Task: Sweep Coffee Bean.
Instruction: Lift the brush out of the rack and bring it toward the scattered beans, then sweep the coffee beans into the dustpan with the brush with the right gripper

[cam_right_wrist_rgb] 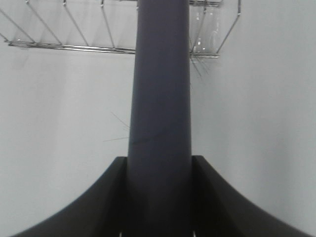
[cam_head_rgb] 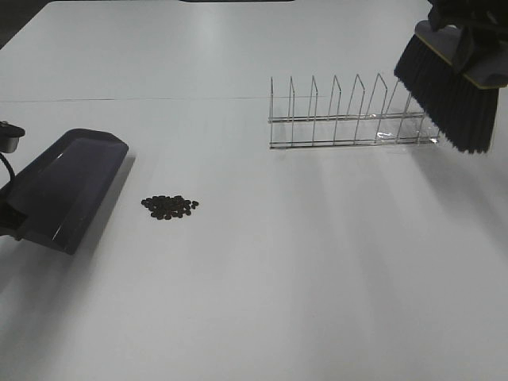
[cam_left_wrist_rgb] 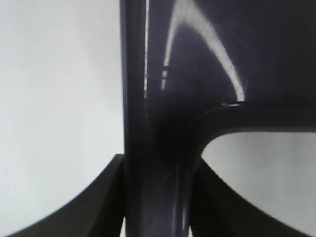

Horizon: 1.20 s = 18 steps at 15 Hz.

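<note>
One dustpan (cam_head_rgb: 67,186), one brush (cam_head_rgb: 448,99), one coffee bean pile (cam_head_rgb: 170,207).

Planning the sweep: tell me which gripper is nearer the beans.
Left. The left gripper, holding the dustpan, is close on the beans' left; the right gripper, holding the brush, is far right by the rack.

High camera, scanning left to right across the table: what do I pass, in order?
dark glossy plastic dustpan → small cluster of dark brown coffee beans → clear wire divider rack → black-bristled brush, raised at the rack's right end.
</note>
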Available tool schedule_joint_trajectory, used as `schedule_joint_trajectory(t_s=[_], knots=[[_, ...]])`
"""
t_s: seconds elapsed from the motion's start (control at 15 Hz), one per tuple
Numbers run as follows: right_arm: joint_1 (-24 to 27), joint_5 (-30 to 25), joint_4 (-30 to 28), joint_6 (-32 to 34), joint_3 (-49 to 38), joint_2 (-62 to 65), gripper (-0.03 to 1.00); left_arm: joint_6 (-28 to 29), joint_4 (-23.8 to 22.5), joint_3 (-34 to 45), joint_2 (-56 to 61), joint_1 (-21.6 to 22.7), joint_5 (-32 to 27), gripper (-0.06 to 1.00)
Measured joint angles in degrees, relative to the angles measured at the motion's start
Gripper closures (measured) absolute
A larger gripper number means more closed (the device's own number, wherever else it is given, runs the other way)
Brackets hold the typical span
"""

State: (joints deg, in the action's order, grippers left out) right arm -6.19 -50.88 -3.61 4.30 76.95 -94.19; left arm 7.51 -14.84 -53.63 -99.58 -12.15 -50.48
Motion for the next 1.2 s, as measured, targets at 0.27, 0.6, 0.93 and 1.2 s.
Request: schedule_joint_trajectory(t_s=[0.27, 0.6, 0.93, 1.2], knots=[[-8.7, 10.9, -6.7, 8.5, -13.9, 1.8, 0.65, 0.0, -2.3, 0.0, 0.0, 0.0, -0.1, 0.61], [-23.4, 12.7, -22.6, 22.2, -13.4, -10.0, 0.65, 4.7, -5.3, 0.0, -3.8, -3.3, -1.4, 0.61], [-31.5, 8.0, -28.0, 24.7, -3.5, -20.1, 0.65, 5.8, -3.8, -3.5, -9.6, -6.1, -1.4, 0.61], [-35.2, 5.4, -25.0, 20.2, 6.2, -27.1, 0.65, 4.2, -1.9, -8.0, -14.8, -9.1, -4.8, 0.61]])
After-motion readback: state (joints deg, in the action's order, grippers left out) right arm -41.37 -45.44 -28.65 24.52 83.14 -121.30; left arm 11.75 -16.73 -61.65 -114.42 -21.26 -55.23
